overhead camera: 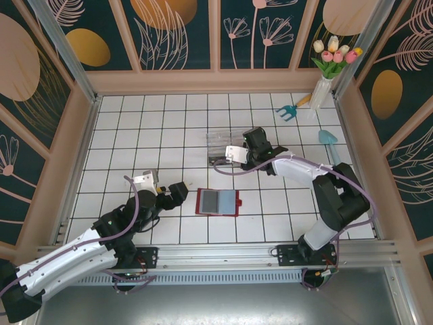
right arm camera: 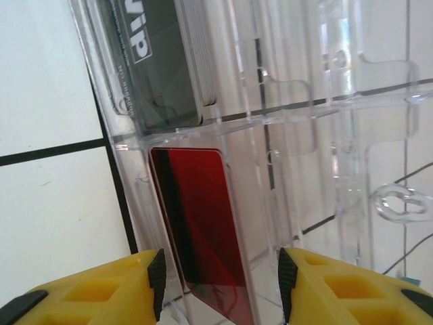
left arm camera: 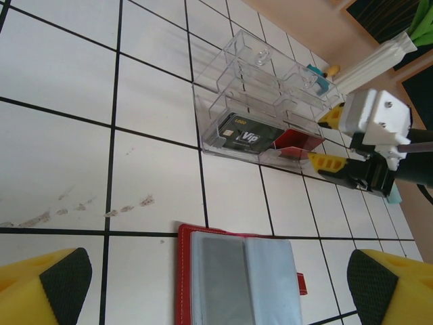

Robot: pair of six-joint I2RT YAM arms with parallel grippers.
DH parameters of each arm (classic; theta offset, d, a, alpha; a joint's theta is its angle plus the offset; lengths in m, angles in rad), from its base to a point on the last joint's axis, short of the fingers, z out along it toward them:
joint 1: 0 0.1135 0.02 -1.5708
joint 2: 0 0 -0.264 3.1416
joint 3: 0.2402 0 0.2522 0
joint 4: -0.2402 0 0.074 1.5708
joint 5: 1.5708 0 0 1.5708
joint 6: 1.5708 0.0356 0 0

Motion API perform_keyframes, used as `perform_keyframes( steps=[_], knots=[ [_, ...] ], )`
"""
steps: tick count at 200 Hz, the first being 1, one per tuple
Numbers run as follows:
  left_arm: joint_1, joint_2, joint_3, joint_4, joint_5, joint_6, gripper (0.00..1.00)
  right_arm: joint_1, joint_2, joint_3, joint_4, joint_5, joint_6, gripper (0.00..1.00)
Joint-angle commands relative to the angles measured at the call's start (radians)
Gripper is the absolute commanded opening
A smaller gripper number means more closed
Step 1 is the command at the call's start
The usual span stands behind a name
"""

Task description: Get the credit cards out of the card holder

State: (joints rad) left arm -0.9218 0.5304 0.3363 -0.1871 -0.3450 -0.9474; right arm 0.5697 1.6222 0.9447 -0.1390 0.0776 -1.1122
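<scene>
White-tiled table (overhead camera: pixel 122 135) is holding the open card holder (overhead camera: pixel 218 202) while left gripper (overhead camera: pixel 178 192) and right gripper (right arm camera: pixel 220 288) are gaping empty, the right, straddling the far clear tray (right arm camera: pixel 298 101), risking dragging it.

We can read the white word "Vip" on the black card (left arm camera: pixel 245 137) that lies in the clear tray (left arm camera: pixel 270 74), as the left wrist camera sees it. A tiny pale word above it on the same card may say "LOGO", but it is too small for us to be sure. From the right wrist camera we see "vip" on that card again, turned sideways at the top edge, beside a line of small print we cannot read.
</scene>
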Motion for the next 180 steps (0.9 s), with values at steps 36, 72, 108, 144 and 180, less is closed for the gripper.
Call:
perform_keyframes(
  steps=[36,72,108,144,180],
  knots=[
    [0.004,-0.007,-0.012,-0.005,0.0,-0.006,0.98,-0.005,0.047,0.028,0.07,0.04,0.022,0.51],
    [0.004,-0.01,-0.019,-0.007,-0.001,-0.008,0.98,-0.005,0.076,0.021,0.149,0.086,0.023,0.49],
    [0.004,-0.024,-0.025,-0.012,-0.004,-0.01,0.99,-0.005,0.105,0.036,0.176,0.111,0.032,0.46],
    [0.004,-0.028,-0.029,-0.012,-0.003,-0.01,0.99,-0.005,0.101,0.067,0.138,0.098,0.064,0.47],
    [0.003,-0.025,-0.04,0.01,0.005,-0.008,0.98,0.012,0.016,0.09,0.072,0.086,0.186,0.5]
  ],
)
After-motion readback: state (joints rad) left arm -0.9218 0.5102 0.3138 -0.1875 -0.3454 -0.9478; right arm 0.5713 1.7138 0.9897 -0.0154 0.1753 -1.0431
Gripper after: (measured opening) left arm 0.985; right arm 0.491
